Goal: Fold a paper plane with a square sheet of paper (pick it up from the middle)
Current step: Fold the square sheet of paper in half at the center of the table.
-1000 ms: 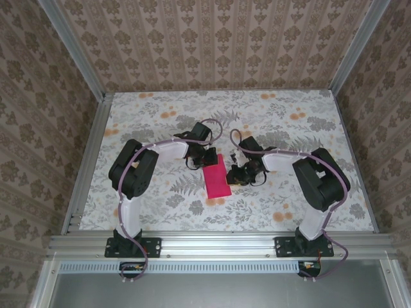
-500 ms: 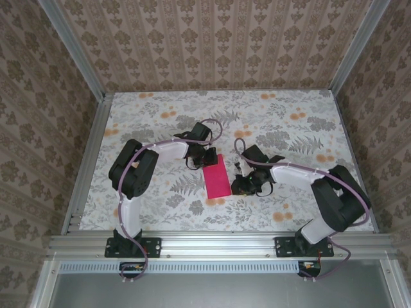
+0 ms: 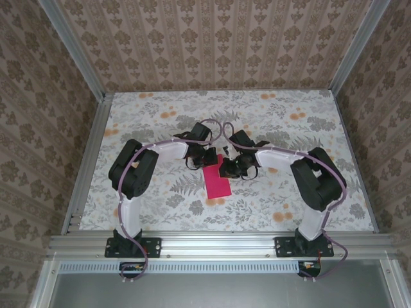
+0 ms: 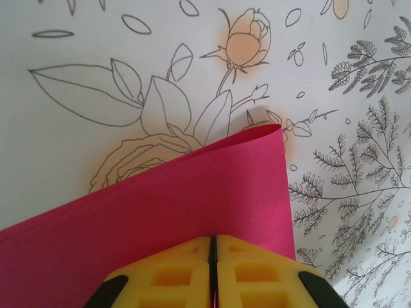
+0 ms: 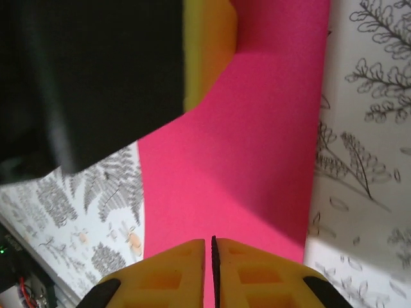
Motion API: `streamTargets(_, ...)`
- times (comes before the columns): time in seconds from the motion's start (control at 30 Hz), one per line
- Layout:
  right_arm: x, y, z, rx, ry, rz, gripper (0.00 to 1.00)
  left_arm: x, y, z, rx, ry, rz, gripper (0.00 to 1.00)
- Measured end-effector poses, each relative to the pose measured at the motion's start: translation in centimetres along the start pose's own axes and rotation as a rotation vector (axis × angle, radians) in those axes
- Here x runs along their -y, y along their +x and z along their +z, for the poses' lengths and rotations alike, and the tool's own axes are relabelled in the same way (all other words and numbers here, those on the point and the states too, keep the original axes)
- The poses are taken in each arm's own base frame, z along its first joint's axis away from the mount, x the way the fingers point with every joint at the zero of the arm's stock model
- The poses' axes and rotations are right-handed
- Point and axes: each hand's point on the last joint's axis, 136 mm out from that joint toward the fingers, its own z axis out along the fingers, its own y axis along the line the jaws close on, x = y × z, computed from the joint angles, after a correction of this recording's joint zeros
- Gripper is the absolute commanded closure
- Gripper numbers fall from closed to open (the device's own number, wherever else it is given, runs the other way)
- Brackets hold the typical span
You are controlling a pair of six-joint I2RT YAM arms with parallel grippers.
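Pink paper (image 3: 217,183), pressed down under left hand (image 4: 212,240), right hand (image 5: 212,241) touching

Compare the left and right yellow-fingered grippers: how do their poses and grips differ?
The left gripper presses down on the magenta-pink paper sheet at its far-left corner; the right gripper sits over the sheet's right part, any grip unclear. The left comes in from the left, the right from the right. Both are shut.

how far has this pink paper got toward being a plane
Early. Done: the square sheet of paper lies as a narrow rectangle, seemingly folded in half. In hand: the left gripper is shut and presses down on it; the right gripper is shut just over it. To do: nose folds and wings; no dart shape yet.
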Motion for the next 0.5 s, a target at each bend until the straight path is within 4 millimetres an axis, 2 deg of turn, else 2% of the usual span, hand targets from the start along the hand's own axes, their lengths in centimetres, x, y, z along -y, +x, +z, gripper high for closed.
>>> streamTargets(0.17, 0.9, 0.3, 1.2, -0.029, 0.017, 0.017, 0.89, 0.0, 0.0, 0.0, 0.000, 0.000, -0.001, 0.90)
streamTargets(0.5, 1.6, 1.5, 1.5, -0.017, -0.007, 0.008, 0.90, 0.0, 0.0, 0.0, 0.000, -0.001, -0.008, 0.90)
